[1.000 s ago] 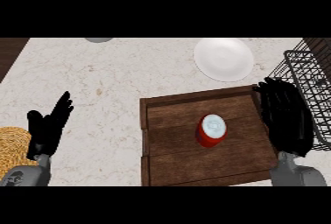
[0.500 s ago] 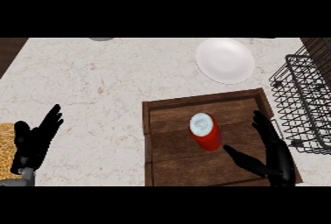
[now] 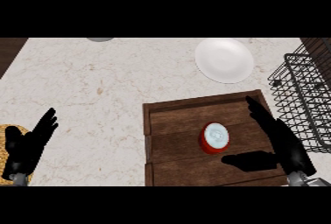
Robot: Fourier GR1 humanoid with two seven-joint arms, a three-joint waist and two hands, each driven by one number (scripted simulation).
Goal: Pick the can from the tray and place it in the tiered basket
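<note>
A pale speckled stone counter fills most of the head view, with a strip of dark wood showing at its far left corner. On its near right part lies a dark wooden tray, a plank-built rectangle with a raised rim, turned slightly askew so that its far edge climbs toward the right. Off the tray's right side stands the black wire tiered basket, running from the far right corner down along the right edge of the view, just beside the tray's right rim.

The right hand comes in from the lower right and hangs over the tray's right half, fingers straight and pointing far, thumb spread out to the left toward the can; the hand is open and grips nothing, with a gap between it and the can. The left hand shows at the near left edge, open, fingers up, resting over the counter well apart from the tray.

A white round plate sits on the counter at the far side, beyond the tray and left of the basket. At the near left edge a woven tan round thing peeks out partly under the left hand. The red can stands upright on the tray, near its middle, silver top up, just left of the right hand. A small grey object is cut off by the far edge.
</note>
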